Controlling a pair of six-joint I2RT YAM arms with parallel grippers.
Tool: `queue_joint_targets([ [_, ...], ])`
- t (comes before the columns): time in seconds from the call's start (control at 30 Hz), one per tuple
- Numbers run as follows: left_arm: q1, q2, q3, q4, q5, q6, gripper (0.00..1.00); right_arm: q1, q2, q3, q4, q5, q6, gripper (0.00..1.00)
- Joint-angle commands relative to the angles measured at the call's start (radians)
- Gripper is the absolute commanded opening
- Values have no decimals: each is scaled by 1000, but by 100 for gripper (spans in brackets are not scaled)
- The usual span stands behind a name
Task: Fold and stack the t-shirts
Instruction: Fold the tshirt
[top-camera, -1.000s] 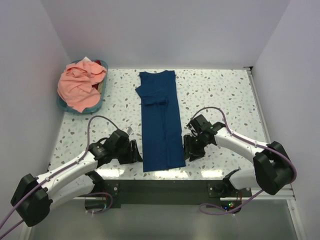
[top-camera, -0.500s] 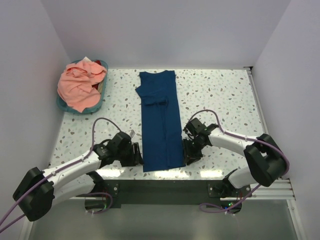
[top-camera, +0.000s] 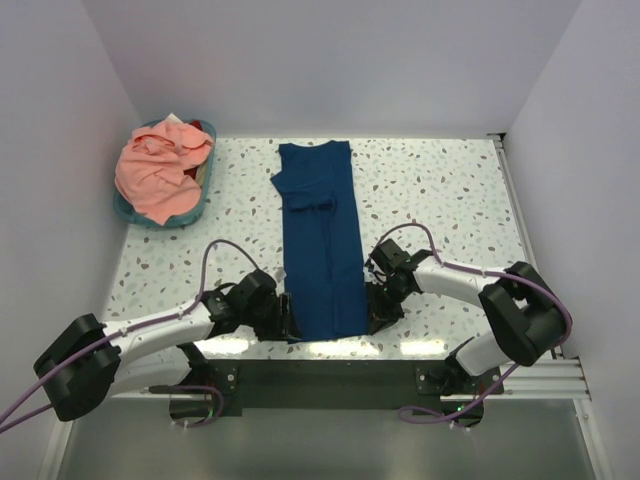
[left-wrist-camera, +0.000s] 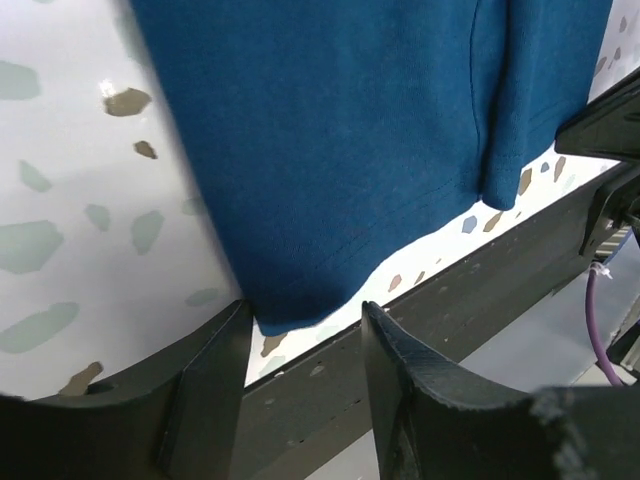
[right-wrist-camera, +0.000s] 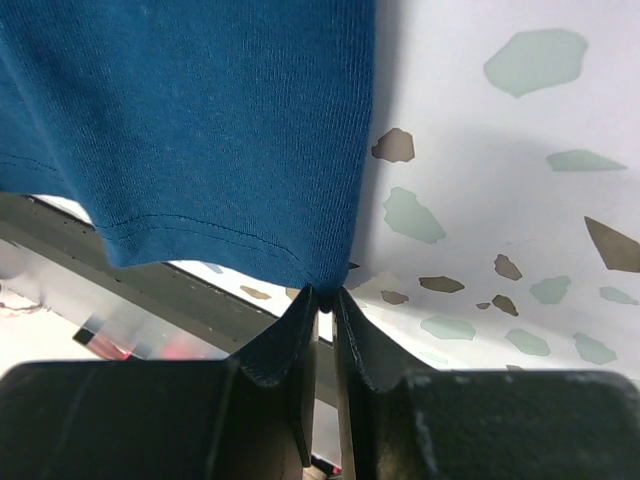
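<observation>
A navy blue t-shirt (top-camera: 320, 245) lies folded into a long narrow strip down the middle of the table, hem at the near edge. My left gripper (top-camera: 287, 318) is open at the hem's near left corner (left-wrist-camera: 290, 310), its jaws on either side of it. My right gripper (top-camera: 375, 318) is shut on the hem's near right corner (right-wrist-camera: 325, 280). A salmon-pink t-shirt (top-camera: 160, 170) is heaped in the round teal basket (top-camera: 190, 212) at the far left.
The black frame rail (top-camera: 330, 375) runs along the table's near edge just below both grippers. White walls close in the table at the left, back and right.
Both grippers have moved in toward the shirt's near corners. The right one has closed on the right corner; the left one has reached the left corner.
</observation>
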Motion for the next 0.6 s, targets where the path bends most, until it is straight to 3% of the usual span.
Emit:
queue_joint_targets([
  [0.0, -36, 41, 23, -34, -58, -22, 48, 4, -11, 6, 19, -16, -3, 14],
  [0.27, -97, 55, 58, -132, -166, -71, 38, 2, -23, 25, 8, -10, -1, 13],
  [0.57, -105, 88, 89, -95, -222, -16, 12, 4, -40, 43, 1, -12, -12, 4],
])
